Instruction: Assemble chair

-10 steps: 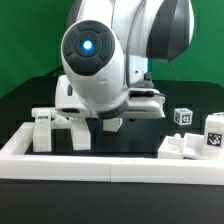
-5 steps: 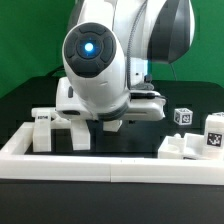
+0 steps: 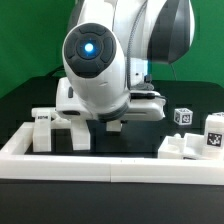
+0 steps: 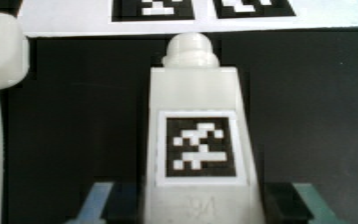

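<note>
Chair piece [image 4: 199, 120] lies between the fingers of the tool, closed on it.
Closing off-centre could have twisted it across the tabletop [image 4: 87, 120], spoiling the grasp.

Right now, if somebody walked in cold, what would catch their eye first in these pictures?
In the exterior view, the robot arm, with its big white joint and glowing blue light, fills the middle, standing over the loose white chair blocks. In the wrist view, a long white chair piece with a black-and-white tag and a rounded peg lies between the fingers of the claw, closed on it. Its peg points toward the marker board.
</note>
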`<action>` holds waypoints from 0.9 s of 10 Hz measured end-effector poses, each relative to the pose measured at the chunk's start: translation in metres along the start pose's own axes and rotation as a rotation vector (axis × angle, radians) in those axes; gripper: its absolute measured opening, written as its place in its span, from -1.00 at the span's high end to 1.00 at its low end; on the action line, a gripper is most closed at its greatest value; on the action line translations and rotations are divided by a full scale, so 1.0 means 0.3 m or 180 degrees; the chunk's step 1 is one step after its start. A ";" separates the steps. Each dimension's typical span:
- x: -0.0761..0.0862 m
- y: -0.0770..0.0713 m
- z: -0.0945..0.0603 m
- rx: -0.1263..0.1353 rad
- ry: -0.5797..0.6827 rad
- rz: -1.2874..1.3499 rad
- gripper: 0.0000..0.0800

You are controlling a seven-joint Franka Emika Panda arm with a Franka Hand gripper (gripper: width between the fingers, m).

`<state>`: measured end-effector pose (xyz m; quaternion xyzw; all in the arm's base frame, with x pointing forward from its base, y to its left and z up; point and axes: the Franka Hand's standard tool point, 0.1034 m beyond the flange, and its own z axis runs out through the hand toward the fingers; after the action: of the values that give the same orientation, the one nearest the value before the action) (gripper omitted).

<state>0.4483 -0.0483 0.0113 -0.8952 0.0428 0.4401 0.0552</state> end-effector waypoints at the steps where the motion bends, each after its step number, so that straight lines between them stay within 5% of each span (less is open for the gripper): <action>1: 0.001 -0.001 -0.002 -0.0001 0.0003 -0.0001 0.28; 5: -0.008 -0.064 -0.067 -0.0032 0.0027 0.0023 0.28; 9: -0.053 -0.237 -0.244 -0.0074 0.0088 0.0276 0.27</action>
<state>0.5048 0.0127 0.0728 -0.8991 0.0772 0.4301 0.0249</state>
